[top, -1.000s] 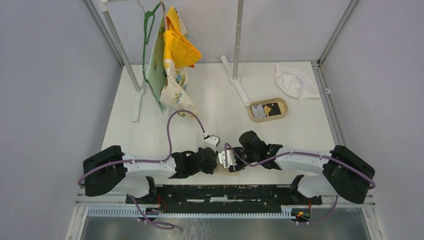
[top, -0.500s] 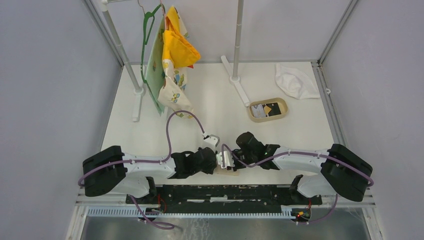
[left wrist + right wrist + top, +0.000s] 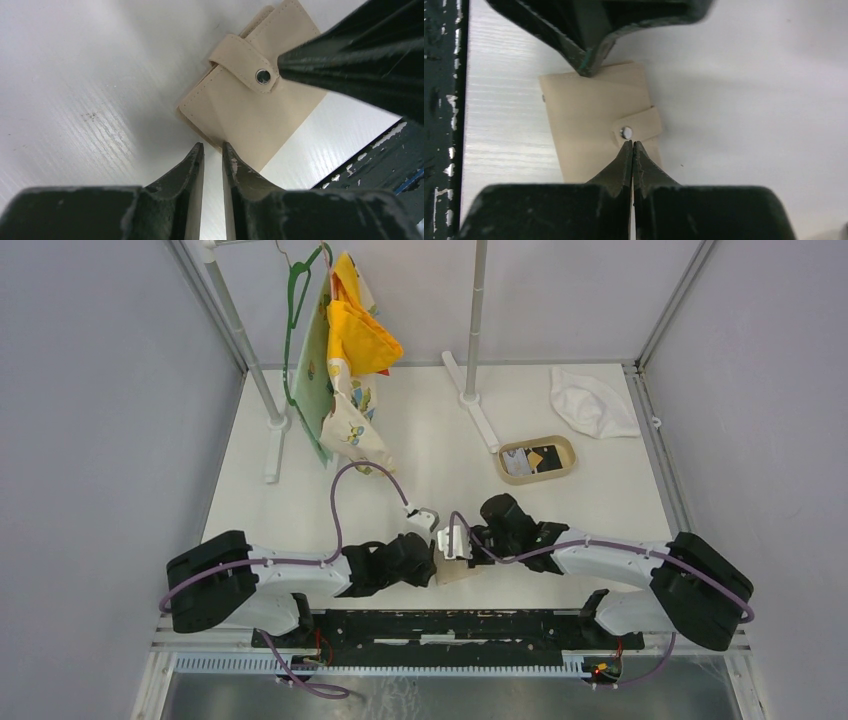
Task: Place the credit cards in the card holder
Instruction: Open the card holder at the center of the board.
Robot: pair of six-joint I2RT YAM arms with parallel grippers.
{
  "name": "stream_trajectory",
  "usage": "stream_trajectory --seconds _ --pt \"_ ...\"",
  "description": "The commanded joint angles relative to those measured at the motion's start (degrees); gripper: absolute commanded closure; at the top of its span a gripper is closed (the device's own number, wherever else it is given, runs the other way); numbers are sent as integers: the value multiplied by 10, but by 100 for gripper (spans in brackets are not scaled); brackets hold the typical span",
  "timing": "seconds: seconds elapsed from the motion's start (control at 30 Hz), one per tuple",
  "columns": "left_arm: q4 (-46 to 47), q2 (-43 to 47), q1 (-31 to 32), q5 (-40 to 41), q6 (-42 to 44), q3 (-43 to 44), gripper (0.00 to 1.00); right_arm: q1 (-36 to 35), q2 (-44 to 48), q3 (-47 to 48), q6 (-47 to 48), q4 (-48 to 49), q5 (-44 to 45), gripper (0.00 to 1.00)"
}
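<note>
Wrist views only: snap tab [image 3: 639, 126] fastened on card holder [image 3: 584, 130], flat near front edge of table [image 3: 420, 440]. Right gripper [image 3: 632, 145] fully closed, holding nothing, tips just beside snap. Left gripper [image 3: 212, 150] with narrow gap, tips at holder's opposite edge; pinching or not, cannot tell. Both arms low, stretched inward, facing. Top view only: credit cards [image 3: 520, 465] in oval tray [image 3: 540, 480], well apart, farther back.
</note>
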State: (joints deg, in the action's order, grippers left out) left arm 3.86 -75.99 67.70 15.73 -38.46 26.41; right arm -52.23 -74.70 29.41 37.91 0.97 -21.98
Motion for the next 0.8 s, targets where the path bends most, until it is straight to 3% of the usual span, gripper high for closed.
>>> stream_trajectory --seconds 0.0,0.2,0.3,0.5,0.77 --pt "21 -16 -9 -10 -12 -6 74 24 36 3 -30 17 -7 100" --pt "31 -28 -19 -22 -9 -5 75 34 43 2 -10 7 -53 100" --pt "36 -27 -21 -30 -7 -3 75 30 26 4 19 -8 -89 74" --pt "40 -23 -21 -35 -4 -5 76 12 -10 15 20 -27 -56 50" --pt "46 -24 -22 -42 -3 -9 76 11 -19 13 -28 15 -9 47"
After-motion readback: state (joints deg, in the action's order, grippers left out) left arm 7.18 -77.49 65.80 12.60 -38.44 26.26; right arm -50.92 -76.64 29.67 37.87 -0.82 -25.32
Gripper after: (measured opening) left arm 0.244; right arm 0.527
